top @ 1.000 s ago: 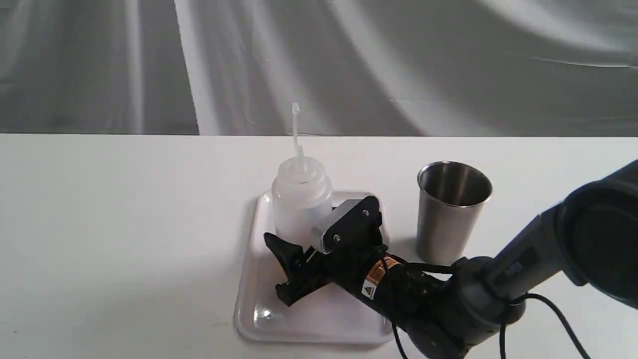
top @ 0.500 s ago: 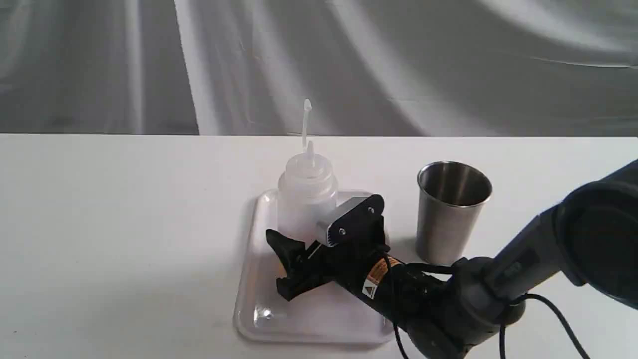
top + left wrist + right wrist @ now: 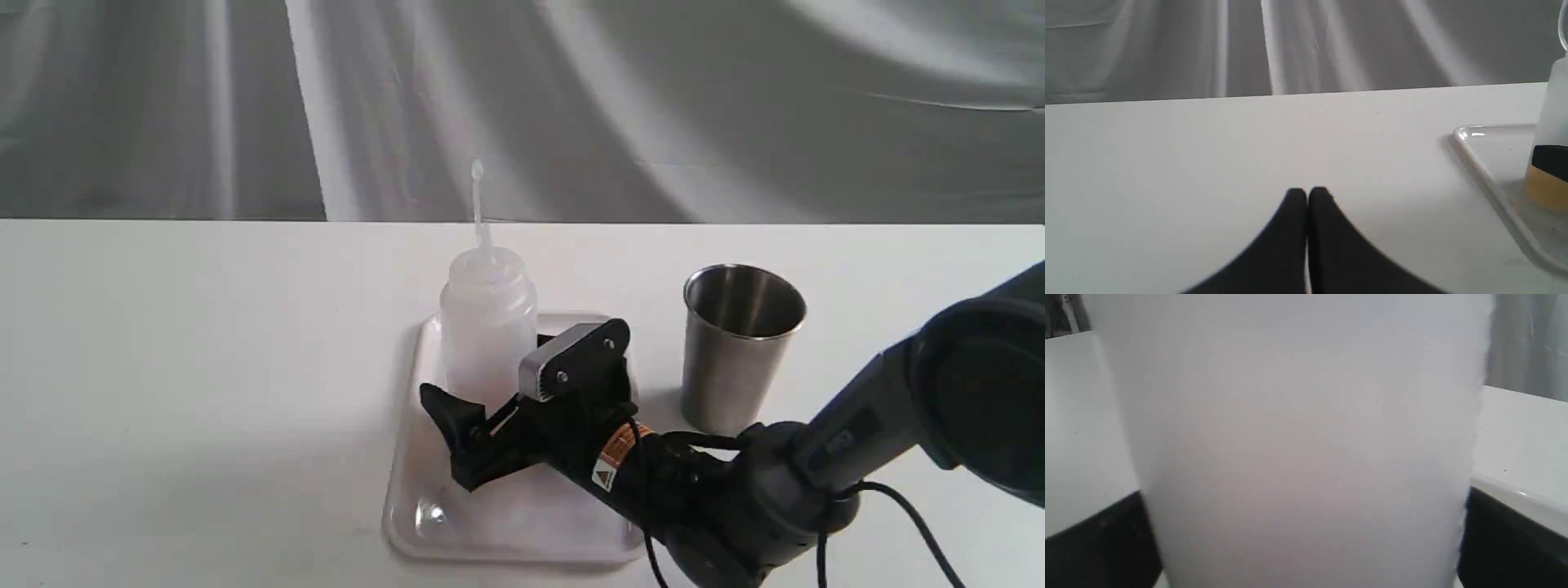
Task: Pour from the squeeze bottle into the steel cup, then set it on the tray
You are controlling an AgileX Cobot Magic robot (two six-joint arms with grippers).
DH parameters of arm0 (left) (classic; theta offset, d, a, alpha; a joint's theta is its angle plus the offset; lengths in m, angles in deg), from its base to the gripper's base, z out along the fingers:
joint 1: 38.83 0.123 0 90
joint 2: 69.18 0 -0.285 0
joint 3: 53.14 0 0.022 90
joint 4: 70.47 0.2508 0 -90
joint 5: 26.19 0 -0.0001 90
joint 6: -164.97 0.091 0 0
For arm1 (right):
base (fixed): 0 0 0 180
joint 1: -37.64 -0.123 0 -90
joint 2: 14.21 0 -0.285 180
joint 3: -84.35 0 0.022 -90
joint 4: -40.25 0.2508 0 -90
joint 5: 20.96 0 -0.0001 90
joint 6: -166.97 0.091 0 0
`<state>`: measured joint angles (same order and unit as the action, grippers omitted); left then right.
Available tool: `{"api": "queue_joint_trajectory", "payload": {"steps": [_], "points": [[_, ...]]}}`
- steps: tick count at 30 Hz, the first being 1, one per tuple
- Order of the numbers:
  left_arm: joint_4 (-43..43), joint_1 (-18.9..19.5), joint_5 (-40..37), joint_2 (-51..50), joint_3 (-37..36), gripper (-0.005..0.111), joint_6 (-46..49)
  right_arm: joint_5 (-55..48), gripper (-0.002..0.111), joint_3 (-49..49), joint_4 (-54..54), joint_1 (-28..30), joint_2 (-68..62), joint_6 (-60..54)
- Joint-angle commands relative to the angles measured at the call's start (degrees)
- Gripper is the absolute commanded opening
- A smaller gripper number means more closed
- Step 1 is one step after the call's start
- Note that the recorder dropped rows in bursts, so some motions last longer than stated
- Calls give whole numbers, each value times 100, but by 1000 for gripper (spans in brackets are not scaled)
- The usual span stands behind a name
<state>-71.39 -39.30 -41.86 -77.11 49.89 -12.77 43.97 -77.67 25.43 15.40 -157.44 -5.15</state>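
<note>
The squeeze bottle (image 3: 488, 318) stands close to upright in the far half of the tray (image 3: 522, 523), its long thin nozzle (image 3: 478, 204) pointing up in front of the grey cloth backdrop (image 3: 735, 106). The right claw (image 3: 482, 384) reaches in low from the near right and straddles the bottle's lower body. One black finger (image 3: 445, 416) sits on the bottle's left and the other, mostly hidden, on its right. In the right wrist view the pale bottle wall (image 3: 1306, 437) fills nearly the whole picture, with a dark finger (image 3: 1094, 543) at each lower corner, right against its outline. Whether those fingers press the plastic or merely stand beside it I cannot tell. From the left wrist view a band of orange liquid (image 3: 1543, 188) shows at the foot of the bottle (image 3: 1555, 114), just below the black finger (image 3: 1551, 161) crossing it, and the base seems to rest on the tray floor inside the raised rim (image 3: 1478, 163). The steel cup (image 3: 739, 351) stands upright on the bench (image 3: 204, 367) to the right of the tray, near it but not touching, mouth up. The left claw (image 3: 1306, 194) is pinched together, fingertip against fingertip, empty, over bare bench well to the left of the tray.
</note>
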Motion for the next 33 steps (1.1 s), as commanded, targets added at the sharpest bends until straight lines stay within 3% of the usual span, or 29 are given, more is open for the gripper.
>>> {"api": "queue_joint_trajectory", "payload": {"steps": [1,10,20,33], "points": [[-4,-36,43,15,-25,0,-28,41,92,-24,-55,-2,6,33],[-4,-36,43,15,-25,0,-16,40,105,188,-55,-2,135,21],[-4,-36,43,15,-25,0,-31,40,105,689,-59,9,630,9],[-4,-36,43,15,-25,0,-16,40,103,2138,-248,9,2059,-12]]}}
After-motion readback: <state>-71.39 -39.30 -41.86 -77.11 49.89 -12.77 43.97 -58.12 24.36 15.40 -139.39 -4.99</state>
